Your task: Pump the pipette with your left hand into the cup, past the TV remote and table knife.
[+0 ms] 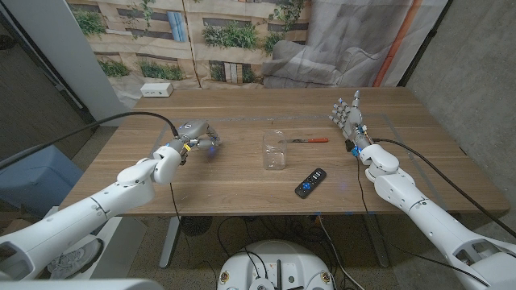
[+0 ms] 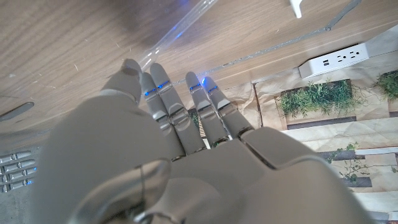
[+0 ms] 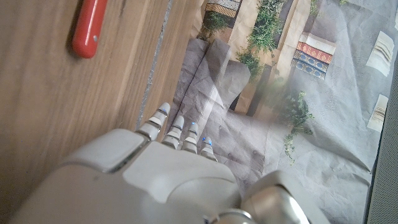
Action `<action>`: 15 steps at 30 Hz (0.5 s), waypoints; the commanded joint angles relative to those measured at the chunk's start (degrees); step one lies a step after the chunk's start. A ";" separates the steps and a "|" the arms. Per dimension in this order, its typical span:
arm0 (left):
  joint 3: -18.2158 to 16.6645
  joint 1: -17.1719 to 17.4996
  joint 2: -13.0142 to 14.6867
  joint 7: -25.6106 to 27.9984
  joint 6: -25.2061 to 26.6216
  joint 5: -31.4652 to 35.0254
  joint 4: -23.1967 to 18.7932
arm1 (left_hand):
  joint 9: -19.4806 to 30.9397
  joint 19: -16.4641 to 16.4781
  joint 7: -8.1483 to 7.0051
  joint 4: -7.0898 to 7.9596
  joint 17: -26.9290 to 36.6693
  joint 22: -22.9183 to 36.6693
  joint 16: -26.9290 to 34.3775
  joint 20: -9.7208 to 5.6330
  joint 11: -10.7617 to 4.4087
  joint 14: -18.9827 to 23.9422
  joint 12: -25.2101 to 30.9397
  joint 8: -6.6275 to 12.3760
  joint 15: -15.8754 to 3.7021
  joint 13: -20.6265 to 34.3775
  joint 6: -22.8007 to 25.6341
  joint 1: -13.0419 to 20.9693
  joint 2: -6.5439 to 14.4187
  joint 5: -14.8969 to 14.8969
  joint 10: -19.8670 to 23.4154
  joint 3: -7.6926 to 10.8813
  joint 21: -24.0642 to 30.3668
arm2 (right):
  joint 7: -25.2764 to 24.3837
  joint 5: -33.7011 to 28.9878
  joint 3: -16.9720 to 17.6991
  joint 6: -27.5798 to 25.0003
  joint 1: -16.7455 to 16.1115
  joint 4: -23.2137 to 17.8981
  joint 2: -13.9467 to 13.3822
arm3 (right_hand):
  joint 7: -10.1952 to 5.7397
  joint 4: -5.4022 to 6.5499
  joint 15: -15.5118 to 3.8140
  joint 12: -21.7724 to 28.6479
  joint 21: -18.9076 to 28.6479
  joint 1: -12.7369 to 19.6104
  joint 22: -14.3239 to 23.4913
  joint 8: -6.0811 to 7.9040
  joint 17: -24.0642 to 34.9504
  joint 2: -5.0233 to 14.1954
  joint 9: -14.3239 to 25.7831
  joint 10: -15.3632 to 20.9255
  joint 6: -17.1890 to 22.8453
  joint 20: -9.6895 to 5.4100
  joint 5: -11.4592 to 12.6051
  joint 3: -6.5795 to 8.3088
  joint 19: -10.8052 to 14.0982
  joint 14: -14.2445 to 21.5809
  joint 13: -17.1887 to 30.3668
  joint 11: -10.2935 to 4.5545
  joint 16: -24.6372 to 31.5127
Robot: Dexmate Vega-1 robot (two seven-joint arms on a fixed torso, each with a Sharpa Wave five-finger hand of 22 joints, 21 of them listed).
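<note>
Your left hand's [image 1: 193, 134] fingers [image 2: 163, 93] are curled around the clear pipette [image 2: 177, 32], lifted off the tabletop [image 1: 226, 185] left of the cup [image 1: 276, 151] so you can carry it over, while your right hand [image 1: 349, 118] waits with fingers apart.

A white power strip [image 1: 156, 89] lies at the upper left of the wooden table [image 1: 242, 181], near its far edge. Behind the table hangs a printed backdrop [image 1: 193, 32] of plants and walls, with grey crumpled cloth [image 1: 322, 48] at the upper right. A blue bin [image 1: 32, 179] stands at the left edge.
</note>
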 commanded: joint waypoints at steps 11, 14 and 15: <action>0.76 -0.12 0.47 0.09 0.84 1.97 0.74 | -0.13 -0.93 -1.00 0.41 -0.01 0.11 -0.13 -2.69 0.06 -1.25 -0.76 -0.34 -7.94 -0.04 -2.34 -2.95 -2.19 0.11 -2.82 -0.70 -0.69 | 0.07 -0.02 0.01 0.10 0.01 0.13 0.02 | -0.52 0.03 -4.79 0.17 0.22 0.00 0.31 0.37 0.26 3.32 0.06 0.02 0.14 0.07 0.33 -0.38 0.30 -0.33 0.16 -0.06 0.35; 0.82 -0.25 0.72 -0.15 0.63 2.16 0.72 | -0.25 -1.26 -1.42 0.56 0.01 0.10 -0.16 -2.32 0.02 -1.88 -0.99 -0.63 -7.82 -0.10 -3.82 -4.49 -3.65 0.00 -4.25 -1.49 -0.83 | 0.04 -0.03 -0.01 0.10 0.02 0.13 0.04 | -0.50 0.03 -4.79 0.16 0.22 0.00 0.31 0.38 0.26 3.33 0.06 0.01 0.15 0.07 0.33 -0.37 0.30 -0.36 0.16 -0.20 0.34; 0.76 -0.26 0.85 -0.44 0.51 1.97 0.65 | -0.28 -1.41 -1.35 0.61 0.02 0.09 -0.14 -2.25 0.04 -1.97 -1.08 -0.68 -7.79 -0.12 -4.20 -4.88 -3.94 -0.01 -4.74 -1.66 -0.88 | 0.03 -0.04 -0.01 0.10 0.02 0.12 0.05 | -0.52 0.03 -4.79 0.18 0.22 0.00 0.31 0.38 0.26 3.33 0.06 0.05 0.14 0.08 0.33 -0.37 0.29 -0.37 0.16 -0.18 0.34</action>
